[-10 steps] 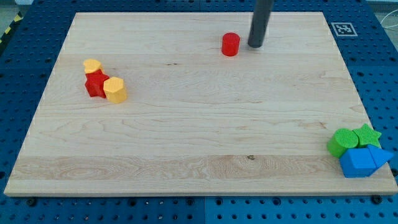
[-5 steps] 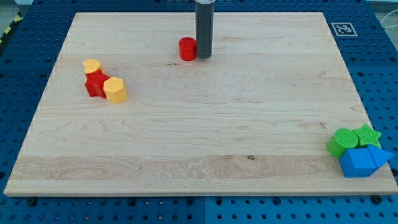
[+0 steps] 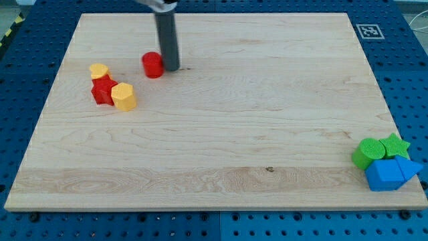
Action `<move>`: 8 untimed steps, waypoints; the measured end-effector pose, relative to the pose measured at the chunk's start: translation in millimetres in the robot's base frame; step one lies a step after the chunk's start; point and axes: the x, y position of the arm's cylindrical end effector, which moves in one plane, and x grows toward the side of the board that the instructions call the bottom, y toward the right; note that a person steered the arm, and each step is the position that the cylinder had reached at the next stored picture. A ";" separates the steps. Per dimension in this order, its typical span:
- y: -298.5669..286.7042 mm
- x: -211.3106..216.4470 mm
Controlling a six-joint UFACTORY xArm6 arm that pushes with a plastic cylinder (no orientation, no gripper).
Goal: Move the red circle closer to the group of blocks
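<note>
The red circle (image 3: 152, 65) is a short red cylinder on the wooden board, at the upper left. My tip (image 3: 170, 67) touches its right side, the dark rod rising toward the view's top. A group of blocks lies to the left and slightly below: a yellow heart-like block (image 3: 99, 70), a red star-like block (image 3: 103, 90) and a yellow hexagon-like block (image 3: 124, 96), all touching. The red circle stands apart from this group by a small gap.
A second cluster sits at the board's lower right corner: a green cylinder (image 3: 365, 152), a green star (image 3: 396, 145), a blue cube-like block (image 3: 384, 175) and a blue triangle-like block (image 3: 408, 167). A fiducial tag (image 3: 368, 31) marks the board's upper right corner.
My tip has swept left and slightly down, pushing the red circle from the top middle of the board toward the yellow and red group. The other blocks have not moved.
</note>
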 end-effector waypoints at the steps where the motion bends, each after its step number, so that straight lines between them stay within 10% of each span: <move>1: -10.4 -7.2; 8: -65.5 -24.7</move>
